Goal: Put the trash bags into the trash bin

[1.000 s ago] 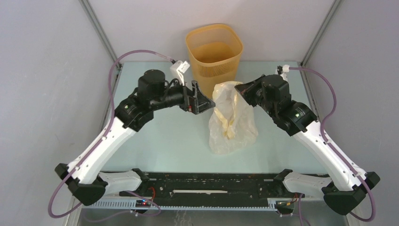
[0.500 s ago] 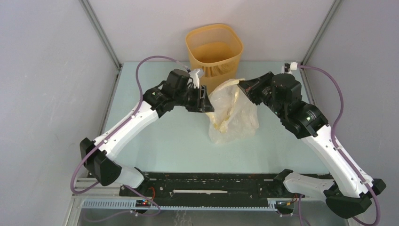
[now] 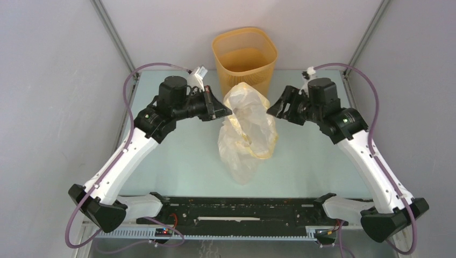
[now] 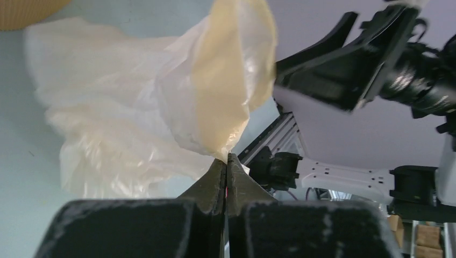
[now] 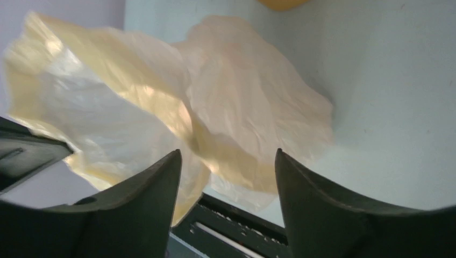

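The trash bin (image 3: 244, 56), orange-yellow with a slotted lower half, stands at the back centre of the table. In front of it the crinkly cream-white trash bag (image 3: 246, 131) hangs upright, its bottom resting on the table. My left gripper (image 3: 226, 113) is shut on the bag's upper left edge. In the left wrist view the jaws (image 4: 226, 158) pinch a point of the yellowish rim of the bag (image 4: 145, 107). My right gripper (image 3: 274, 107) stands open just right of the bag, holding nothing. In its own view the bag (image 5: 215, 107) lies beyond the open right gripper (image 5: 227, 156).
Grey walls and slanted metal posts (image 3: 113, 32) close in the table on both sides. A black rail (image 3: 236, 207) runs along the near edge between the arm bases. The bin's base (image 5: 282, 4) shows at the top of the right wrist view.
My left gripper has shut on the bag and drawn it left. My right gripper has opened, let go of the bag and moved a little down and towards the front.
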